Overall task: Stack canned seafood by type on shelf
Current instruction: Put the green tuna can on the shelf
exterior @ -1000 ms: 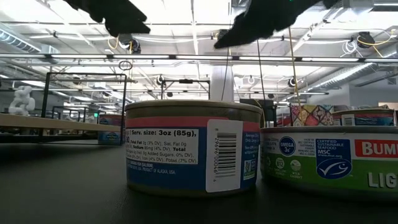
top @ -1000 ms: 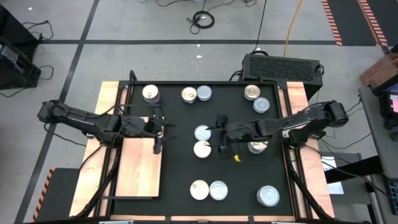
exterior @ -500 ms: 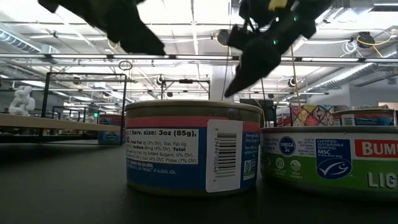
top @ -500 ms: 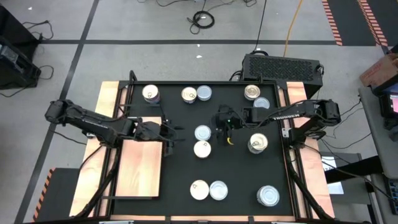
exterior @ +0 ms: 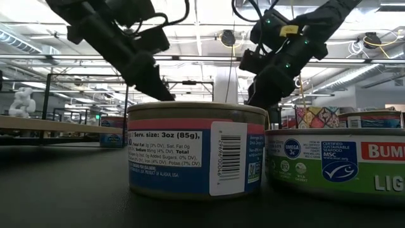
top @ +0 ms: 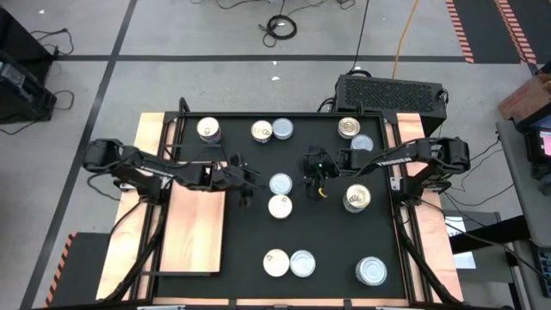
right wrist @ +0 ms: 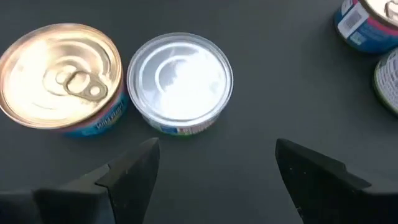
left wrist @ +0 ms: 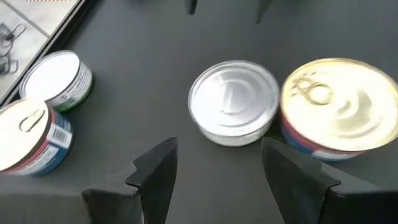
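closed in from both sides on the middle pair of tins: left end effector (top: 245, 182) and right end effector (top: 315, 179), both open, flanking silver-topped tin (top: 281, 183) and cream-topped tin (top: 280, 206); shelf (top: 195, 232) still bare.

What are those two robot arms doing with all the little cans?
They are sorting tins onto the wooden shelf, which holds none so far. Both arms reach toward a pair of cans in the middle of the black mat: a silver-topped can and a cream-topped can side by side. The left gripper and the right gripper are open, one on each side of the pair, holding nothing. Other cans sit in pairs or alone around the mat.
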`<action>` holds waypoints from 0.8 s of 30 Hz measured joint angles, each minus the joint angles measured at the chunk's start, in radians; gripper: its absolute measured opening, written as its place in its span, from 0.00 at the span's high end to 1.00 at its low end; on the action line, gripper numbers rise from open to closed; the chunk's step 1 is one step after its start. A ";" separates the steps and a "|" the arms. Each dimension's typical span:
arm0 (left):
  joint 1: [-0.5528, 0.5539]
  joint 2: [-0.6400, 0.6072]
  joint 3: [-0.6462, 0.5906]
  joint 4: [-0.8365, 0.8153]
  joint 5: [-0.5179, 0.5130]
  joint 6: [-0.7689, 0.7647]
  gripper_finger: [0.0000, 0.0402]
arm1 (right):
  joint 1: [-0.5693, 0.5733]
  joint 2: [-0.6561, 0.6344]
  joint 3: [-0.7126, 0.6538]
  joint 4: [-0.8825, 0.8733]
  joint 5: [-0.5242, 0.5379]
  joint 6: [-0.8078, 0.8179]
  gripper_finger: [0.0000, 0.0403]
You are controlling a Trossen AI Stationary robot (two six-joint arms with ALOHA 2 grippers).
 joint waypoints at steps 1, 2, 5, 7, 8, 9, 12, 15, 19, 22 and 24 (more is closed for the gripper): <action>0.005 0.004 0.000 0.000 0.001 0.000 0.42 | -0.001 0.000 -0.001 0.000 0.000 0.000 0.22; 0.009 0.005 0.000 -0.001 0.003 0.000 0.42 | -0.001 0.005 -0.001 0.004 0.000 0.000 0.22; 0.014 0.006 0.000 0.000 0.010 0.000 0.42 | -0.001 0.032 -0.001 0.031 -0.004 -0.008 0.22; 0.015 0.006 0.000 0.001 0.011 0.001 0.42 | 0.001 0.050 -0.001 0.078 -0.005 -0.030 0.22; 0.017 0.006 0.000 0.000 0.012 0.006 0.42 | 0.002 0.060 -0.001 0.099 -0.005 -0.033 0.22; 0.017 0.006 0.000 0.000 0.014 0.006 0.42 | 0.002 0.069 -0.001 0.118 -0.005 -0.031 0.22; 0.028 0.006 0.000 0.000 0.014 0.006 0.42 | -0.005 0.100 -0.001 0.164 -0.008 0.051 0.22; 0.034 0.006 0.000 0.000 0.015 0.005 0.42 | -0.026 0.112 -0.001 0.187 -0.047 0.189 0.22; 0.041 0.006 0.000 0.000 0.035 0.006 0.42 | -0.037 0.111 -0.001 0.195 -0.121 0.331 0.22; 0.045 0.006 0.000 -0.003 0.047 0.006 0.42 | -0.031 0.105 0.000 0.197 -0.130 0.433 0.22; 0.047 0.006 0.000 -0.003 0.053 0.006 0.42 | -0.026 0.110 -0.001 0.187 -0.129 0.499 0.22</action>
